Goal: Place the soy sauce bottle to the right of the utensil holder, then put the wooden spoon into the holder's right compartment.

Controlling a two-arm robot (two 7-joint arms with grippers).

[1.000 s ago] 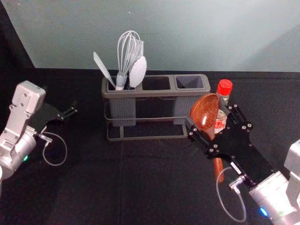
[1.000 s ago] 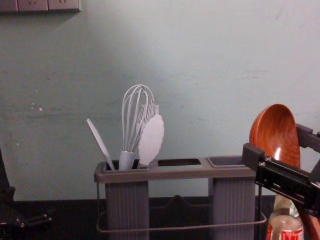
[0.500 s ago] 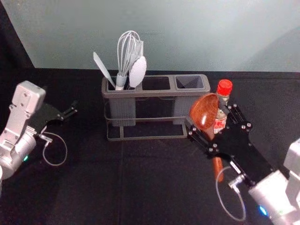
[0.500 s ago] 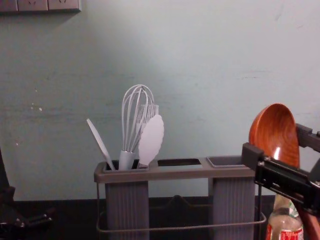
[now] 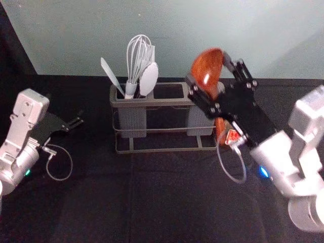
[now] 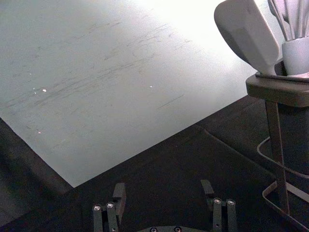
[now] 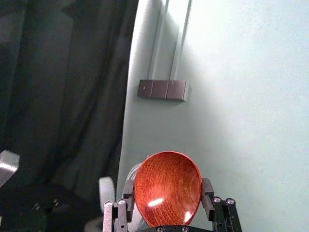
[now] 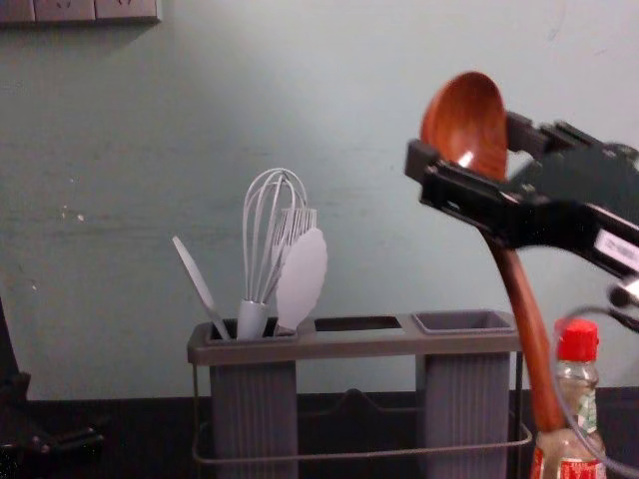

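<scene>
My right gripper (image 5: 208, 71) is shut on the wooden spoon (image 5: 206, 65), above the right end of the utensil holder (image 5: 167, 102). In the chest view the spoon (image 8: 524, 317) hangs bowl up, handle slanting down to the right, its lower end in front of the soy sauce bottle (image 8: 578, 397). That red-capped bottle stands right of the holder (image 8: 349, 346), whose right compartment (image 8: 463, 321) looks empty. The right wrist view has the bowl (image 7: 167, 193) between the fingers of the right gripper (image 7: 168, 183). My left gripper (image 5: 80, 120) stays parked at left, open in its wrist view (image 6: 163, 186).
A whisk (image 5: 137, 58) and other pale utensils, including a spoon-like one (image 5: 149, 78), stand in the holder's left compartment. The wall (image 8: 399, 120) rises behind the dark-covered table (image 5: 101, 202). A socket strip (image 8: 80, 10) is on the wall at upper left.
The right gripper has lifted the spoon and carried it leftward and away from the robot. In the chest view the bottle's red cap has come into sight. The left arm stays still.
</scene>
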